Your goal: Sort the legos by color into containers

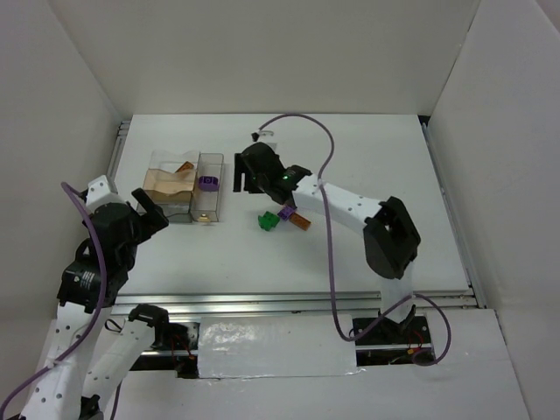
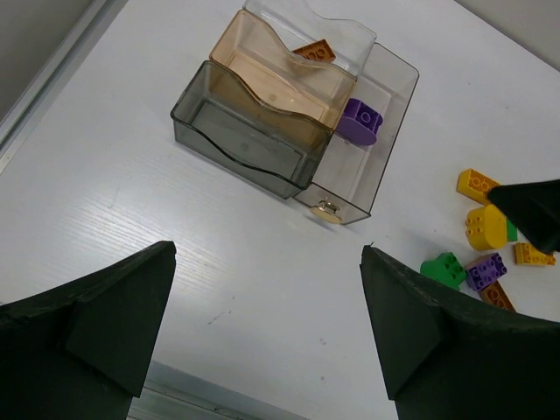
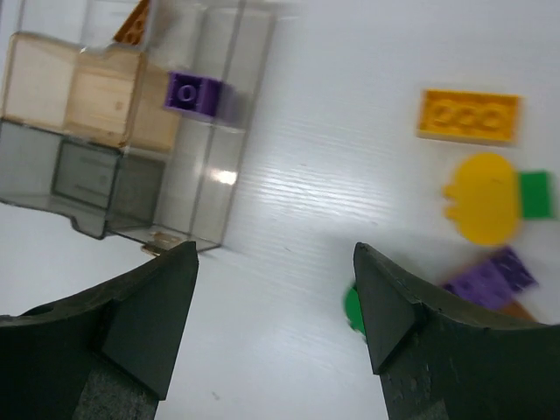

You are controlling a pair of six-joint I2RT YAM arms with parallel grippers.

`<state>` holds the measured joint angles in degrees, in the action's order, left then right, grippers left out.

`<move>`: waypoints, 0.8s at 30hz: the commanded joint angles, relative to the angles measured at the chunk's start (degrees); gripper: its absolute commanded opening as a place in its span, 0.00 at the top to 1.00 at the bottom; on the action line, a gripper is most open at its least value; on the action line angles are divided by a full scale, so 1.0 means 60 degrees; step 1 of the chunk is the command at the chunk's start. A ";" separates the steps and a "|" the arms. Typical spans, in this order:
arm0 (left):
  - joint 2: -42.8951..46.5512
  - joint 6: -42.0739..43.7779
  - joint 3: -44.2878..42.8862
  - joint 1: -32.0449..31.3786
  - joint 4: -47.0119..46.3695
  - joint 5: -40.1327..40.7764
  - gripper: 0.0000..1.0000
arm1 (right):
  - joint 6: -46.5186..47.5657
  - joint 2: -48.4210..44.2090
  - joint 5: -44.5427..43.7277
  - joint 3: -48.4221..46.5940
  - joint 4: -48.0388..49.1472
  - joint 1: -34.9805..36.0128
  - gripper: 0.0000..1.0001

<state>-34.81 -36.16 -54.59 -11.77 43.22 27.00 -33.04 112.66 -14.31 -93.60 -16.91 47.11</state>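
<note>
The clear joined containers stand at the left of the table. A purple lego lies in the narrow bin and an orange lego in a back bin. Loose legos lie to their right: an orange one, a yellow one, a green one, a purple one and a brownish one. My right gripper is open and empty, hovering between the containers and the loose legos. My left gripper is open and empty, in front of the containers.
White walls enclose the table on three sides. A metal rail runs along the near edge. The right arm's purple cable loops over the table's middle. Its elbow stands at the right.
</note>
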 commanded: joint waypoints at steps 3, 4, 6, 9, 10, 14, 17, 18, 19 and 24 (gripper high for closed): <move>-0.0409 0.0387 -0.0072 -0.0045 -0.0421 -0.0559 0.00 | -0.1245 -0.1476 -0.3034 0.1200 -0.2262 -0.0191 0.21; -0.0511 0.0445 -0.0057 -0.0045 -0.0450 -0.0647 0.01 | -0.1566 -0.1492 -0.3152 0.1331 -0.2396 -0.0220 0.21; -0.0585 0.0519 -0.0057 -0.0045 -0.0495 -0.0867 0.01 | -0.2006 -0.1273 -0.3518 0.1275 -0.2908 -0.0351 0.21; -0.0658 0.0607 -0.0013 -0.0045 -0.0553 -0.1102 0.00 | -0.2490 -0.0658 -0.3651 0.0749 -0.3654 -0.0556 0.22; -0.0644 0.0607 0.0001 -0.0045 -0.0539 -0.1117 0.00 | -0.2506 -0.0526 -0.3593 0.0747 -0.3628 -0.0601 0.23; -0.0615 0.0651 0.0031 -0.0060 -0.0582 -0.1175 0.00 | -0.2550 0.0000 -0.3212 0.0645 -0.3349 -0.0864 0.25; -0.0659 0.0680 0.0016 -0.0060 -0.0583 -0.1234 0.00 | -0.2551 0.0294 -0.3124 0.0586 -0.3131 -0.1069 0.25; -0.0673 0.0695 0.0016 -0.0060 -0.0597 -0.1249 0.00 | -0.2507 0.0339 -0.2935 0.0586 -0.3043 -0.1142 0.26; -0.0659 0.0710 0.0030 -0.0060 -0.0626 -0.1263 0.00 | -0.2449 0.0470 -0.2875 0.0586 -0.2940 -0.1216 0.26; -0.0673 0.0710 0.0016 -0.0060 -0.0612 -0.1263 0.01 | -0.2550 0.0925 -0.2714 0.0351 -0.3071 -0.1304 0.27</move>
<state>-38.87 -33.08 -54.24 -11.84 41.91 20.05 -46.92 116.99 -30.52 -89.14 -35.57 39.51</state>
